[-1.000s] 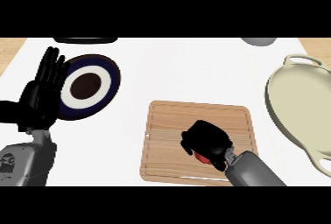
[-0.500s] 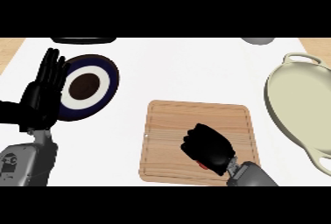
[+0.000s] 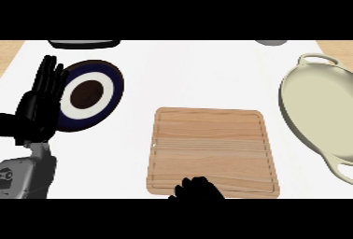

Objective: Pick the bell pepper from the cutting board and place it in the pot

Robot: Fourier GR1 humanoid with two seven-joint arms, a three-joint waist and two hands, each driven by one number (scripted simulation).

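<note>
The white tabletop (image 3: 193, 74) carries a wooden cutting board (image 3: 214, 149) at centre, its surface bare. The cream pot (image 3: 318, 112), with nothing inside, lies well to the board's right, nearer the right hand (image 3: 198, 190). That hand shows only as dark fingers at the board's near edge; whether they curl round the bell pepper I cannot tell, and no pepper is visible anywhere. If the pepper is held, the carry runs rightward to the pot. The left hand (image 3: 40, 109) rests open, fingers up, beside the dark-rimmed plate (image 3: 91, 95)
</note>
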